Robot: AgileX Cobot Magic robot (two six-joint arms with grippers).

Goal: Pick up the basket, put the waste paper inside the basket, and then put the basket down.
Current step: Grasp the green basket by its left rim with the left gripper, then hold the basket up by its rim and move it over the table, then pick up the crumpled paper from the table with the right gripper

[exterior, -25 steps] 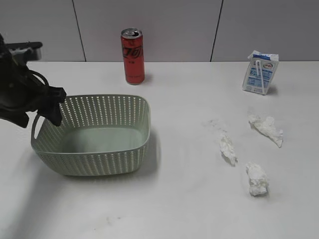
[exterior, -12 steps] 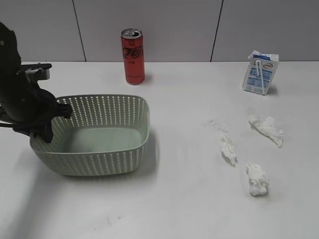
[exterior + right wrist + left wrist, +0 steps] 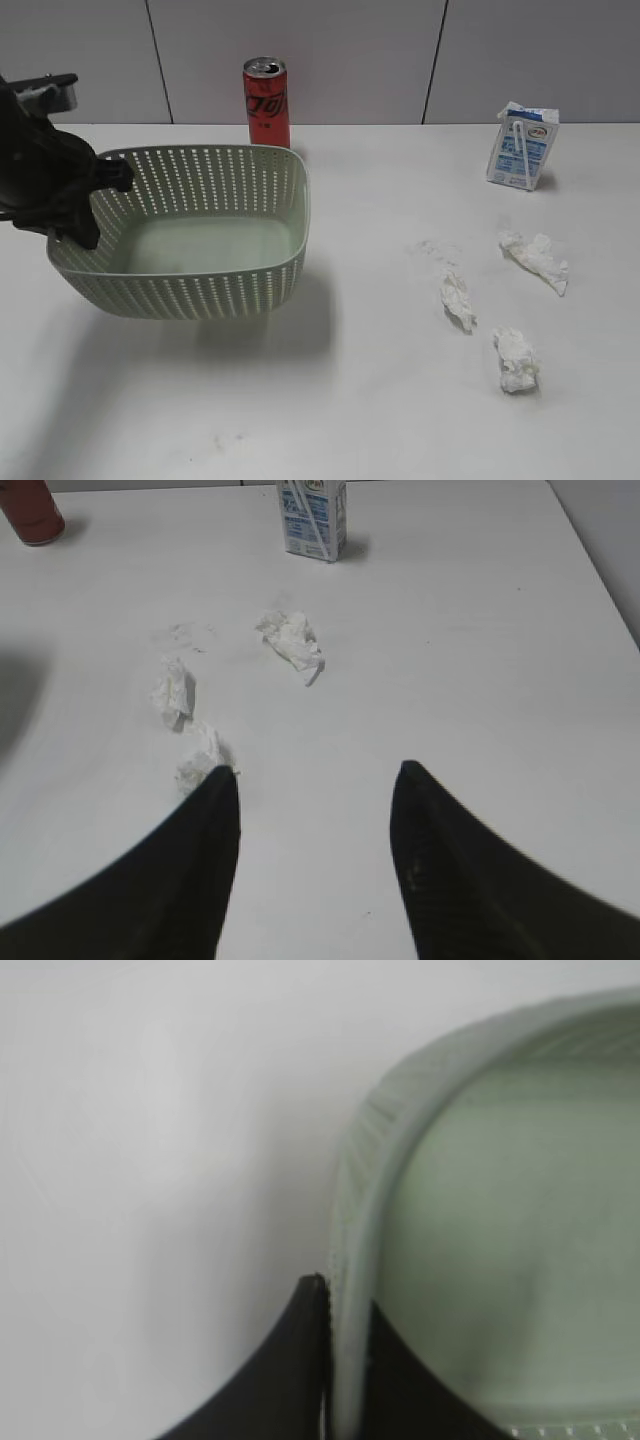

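The pale green basket hangs above the table at the left, tilted, and its shadow lies under it. My left gripper is shut on the basket's left rim, one finger outside and one inside. Three white wads of waste paper lie on the table at the right: one far, one in the middle, one near. They also show in the right wrist view. My right gripper is open and empty, above the table just near of the wads.
A red drink can stands behind the basket at the back. A blue-and-white drink carton stands at the back right. The white table's right edge shows in the right wrist view.
My left gripper has lifted the basket off the table; it sat on the table a second ago and now hangs higher and tilted. The paper wads have not moved.
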